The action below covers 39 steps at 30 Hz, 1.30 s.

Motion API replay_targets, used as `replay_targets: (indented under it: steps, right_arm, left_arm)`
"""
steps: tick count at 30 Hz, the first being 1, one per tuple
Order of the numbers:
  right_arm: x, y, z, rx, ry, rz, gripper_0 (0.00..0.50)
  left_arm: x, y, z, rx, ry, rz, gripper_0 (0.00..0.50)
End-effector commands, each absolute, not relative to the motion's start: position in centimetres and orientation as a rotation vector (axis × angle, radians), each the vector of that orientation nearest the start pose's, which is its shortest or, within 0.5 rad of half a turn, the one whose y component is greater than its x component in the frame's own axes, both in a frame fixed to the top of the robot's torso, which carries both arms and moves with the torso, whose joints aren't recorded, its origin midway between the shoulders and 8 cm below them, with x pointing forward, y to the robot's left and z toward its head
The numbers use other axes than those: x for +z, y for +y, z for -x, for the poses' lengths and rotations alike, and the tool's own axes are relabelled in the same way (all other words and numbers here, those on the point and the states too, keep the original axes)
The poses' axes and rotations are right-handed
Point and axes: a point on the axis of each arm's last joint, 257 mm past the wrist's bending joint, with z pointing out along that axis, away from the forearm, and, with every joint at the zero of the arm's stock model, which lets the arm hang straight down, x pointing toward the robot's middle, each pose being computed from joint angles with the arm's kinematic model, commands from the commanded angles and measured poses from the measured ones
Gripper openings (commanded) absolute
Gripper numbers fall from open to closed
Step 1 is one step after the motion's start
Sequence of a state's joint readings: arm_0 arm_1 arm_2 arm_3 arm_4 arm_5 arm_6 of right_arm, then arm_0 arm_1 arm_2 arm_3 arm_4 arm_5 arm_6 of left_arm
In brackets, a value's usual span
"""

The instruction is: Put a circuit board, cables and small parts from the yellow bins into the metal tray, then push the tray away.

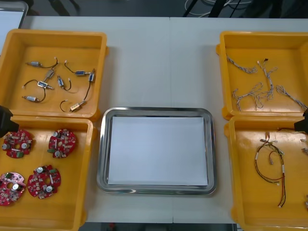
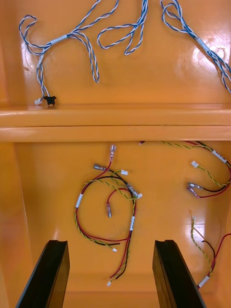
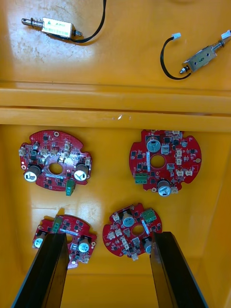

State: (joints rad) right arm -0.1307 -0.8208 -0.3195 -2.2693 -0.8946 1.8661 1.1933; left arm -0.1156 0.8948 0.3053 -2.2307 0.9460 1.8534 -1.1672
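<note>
A light worktop [image 1: 159, 62] carries four yellow bins [image 1: 98, 43] and, between them, a metal tray [image 1: 156, 111] whose white inside holds nothing yet. The left gripper [image 3: 108, 239] hangs over the near left bin [image 1: 72, 211], its fingers wide apart and nothing held. Two round red circuit boards [image 3: 132, 231] lie right at its fingertips, with two more farther out. The small metal parts [image 3: 57, 28] sit past the bin wall. The right gripper [image 2: 110, 243], equally wide and empty, hangs above the near right bin [image 1: 250, 202]. A red and yellow cable bundle [image 2: 108, 207] lies just ahead between its fingers, and the twisted blue and white cables [image 2: 77, 38] are beyond the wall. By my reading nothing is done: board, cables, parts and the push all remain.
</note>
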Motion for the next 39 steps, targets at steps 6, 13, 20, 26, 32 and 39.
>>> replay_targets:
  steps: [6, 13, 20, 26, 32, 39]
  right_arm:
    - [-14.14, -36.89, -37.09, -0.072, 2.606, 0.039, 0.5]
    - [-14.14, -36.89, -37.09, -0.072, 2.606, 0.039, 0.5]
    - [-14.14, -36.89, -37.09, -0.072, 2.606, 0.039, 0.5]
    - [-14.14, -36.89, -37.09, -0.072, 2.606, 0.039, 0.5]
    - [-14.14, -36.89, -37.09, -0.072, 2.606, 0.039, 0.5]
    - [-14.14, -36.89, -37.09, -0.072, 2.606, 0.039, 0.5]
  left_arm:
    - [-15.0, 36.63, -36.89, 0.04, 2.649, -0.072, 0.5]
    - [-15.0, 36.63, -36.89, 0.04, 2.649, -0.072, 0.5]
    - [-15.0, 36.63, -36.89, 0.04, 2.649, -0.072, 0.5]
    - [-15.0, 36.63, -36.89, 0.04, 2.649, -0.072, 0.5]
    - [-15.0, 36.63, -36.89, 0.04, 2.649, -0.072, 0.5]
    - [-15.0, 36.63, -36.89, 0.04, 2.649, -0.072, 0.5]
